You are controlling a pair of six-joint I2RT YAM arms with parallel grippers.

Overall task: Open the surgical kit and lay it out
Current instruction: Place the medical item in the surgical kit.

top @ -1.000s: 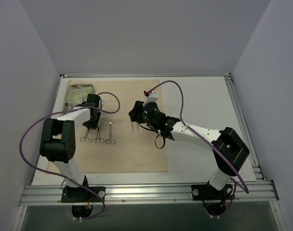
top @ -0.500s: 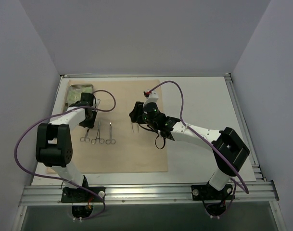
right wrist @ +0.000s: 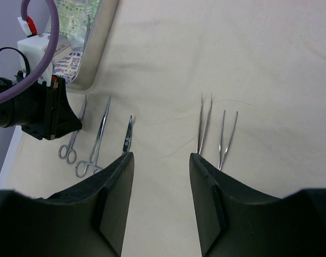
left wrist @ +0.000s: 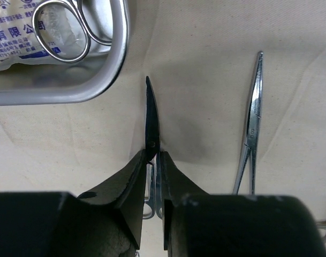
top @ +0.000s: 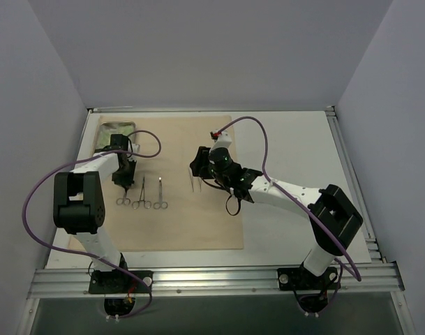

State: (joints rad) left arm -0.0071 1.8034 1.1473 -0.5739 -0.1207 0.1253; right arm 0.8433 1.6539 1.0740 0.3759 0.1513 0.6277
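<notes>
The beige cloth wrap [top: 191, 223] lies spread flat on the table. The steel tray [top: 104, 139] stands at its far left corner; in the left wrist view its rim [left wrist: 119, 59] holds a packet [left wrist: 13, 40] and a ringed instrument [left wrist: 61, 32]. My left gripper [left wrist: 153, 155] is shut on dark-bladed scissors [left wrist: 151, 115] lying on the cloth just beside the tray. It is the leftmost of three laid instruments, with forceps [top: 141, 194] and small scissors [top: 160, 192] to its right. Two tweezers [right wrist: 204, 122] lie under my open, empty right gripper [right wrist: 161, 155].
The left gripper [top: 123, 181] works close to the tray's near edge. The right gripper [top: 196, 169] hovers over the right part of the cloth. Purple cables loop above both arms. Bare white table [top: 303, 139] lies right of the cloth.
My left gripper has shifted left toward the tray, uncovering the middle forceps. The three instruments' ring handles stay in place. The right arm has barely moved.
</notes>
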